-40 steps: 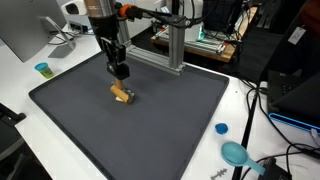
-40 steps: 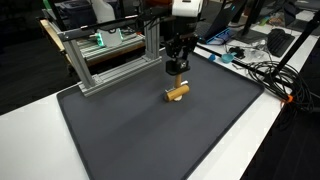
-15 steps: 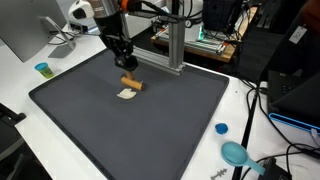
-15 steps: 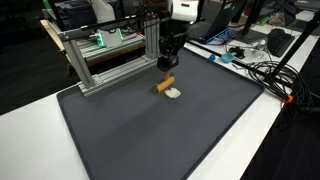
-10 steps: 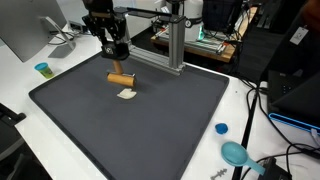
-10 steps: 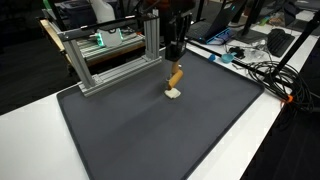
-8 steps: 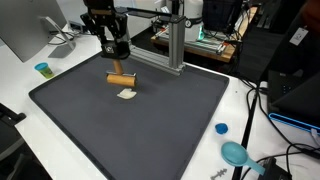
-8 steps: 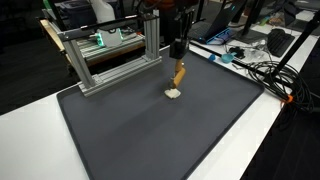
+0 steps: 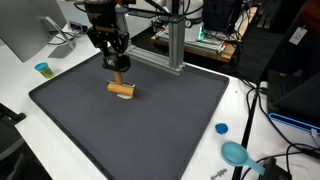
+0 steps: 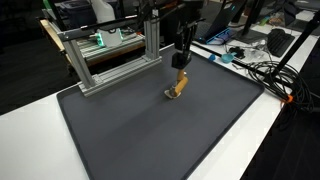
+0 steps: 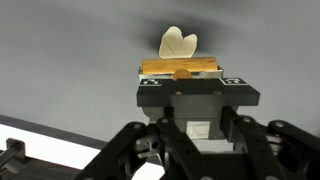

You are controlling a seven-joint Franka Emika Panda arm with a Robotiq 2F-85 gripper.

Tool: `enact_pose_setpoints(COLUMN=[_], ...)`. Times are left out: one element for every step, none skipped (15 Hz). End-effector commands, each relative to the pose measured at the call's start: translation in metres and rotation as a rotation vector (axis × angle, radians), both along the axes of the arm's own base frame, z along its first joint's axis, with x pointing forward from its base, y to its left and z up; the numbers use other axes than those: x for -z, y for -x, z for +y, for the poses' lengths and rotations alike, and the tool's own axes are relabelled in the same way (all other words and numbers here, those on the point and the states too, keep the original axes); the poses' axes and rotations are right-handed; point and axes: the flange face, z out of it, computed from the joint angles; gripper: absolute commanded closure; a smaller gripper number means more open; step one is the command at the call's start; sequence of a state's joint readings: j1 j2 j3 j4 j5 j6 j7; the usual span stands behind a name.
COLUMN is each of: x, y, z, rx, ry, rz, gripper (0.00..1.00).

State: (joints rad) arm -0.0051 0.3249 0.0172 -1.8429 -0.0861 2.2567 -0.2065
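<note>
Dark mat (image 9: 150, 130); metal frame (image 10: 110, 55) along one edge; gripper (image 9: 117, 68) clenched on a wooden stick (image 11: 180, 68), held crosswise at the fingertips, low over the mat near the frame; pale chip (image 11: 178, 43) just beside the stick.

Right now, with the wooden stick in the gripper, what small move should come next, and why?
Probably keep the jaws shut and roll the stick over the pale piece: the gripper seems shut on the wooden stick, which looks raised above the gray mat, close by the pale piece.
</note>
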Motion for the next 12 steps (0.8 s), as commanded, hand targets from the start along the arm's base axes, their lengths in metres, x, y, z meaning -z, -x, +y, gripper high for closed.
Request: enact_pose_setpoints(x=[0.022,0.029,0.035,0.039,0.043,0.047,0.05,0.053,0.055,0.057,0.058,0.059], y=[-0.001,-0.001,-0.001,-0.002,-0.002,0.0,0.002,0.005,0.006,0.007,0.008,0.009], z=[0.003,0.002,0.001,0.001,0.002,0.003,0.004,0.005,0.007,0.009,0.01,0.012], rx=[0.032,0.041,0.05,0.053,0.055,0.054,0.05,0.047,0.043,0.044,0.049,0.05], ry=[0.056,0.07,0.077,0.078,0.09,0.109,0.124,0.14,0.152,0.162,0.176,0.181], rz=[0.002,0.011,0.023,0.03,0.039,0.059,0.073,0.086,0.099,0.105,0.114,0.122], gripper=[0.79,0.79,0.79,0.79,0.79,0.79,0.79,0.79,0.79,0.79,0.79,0.79])
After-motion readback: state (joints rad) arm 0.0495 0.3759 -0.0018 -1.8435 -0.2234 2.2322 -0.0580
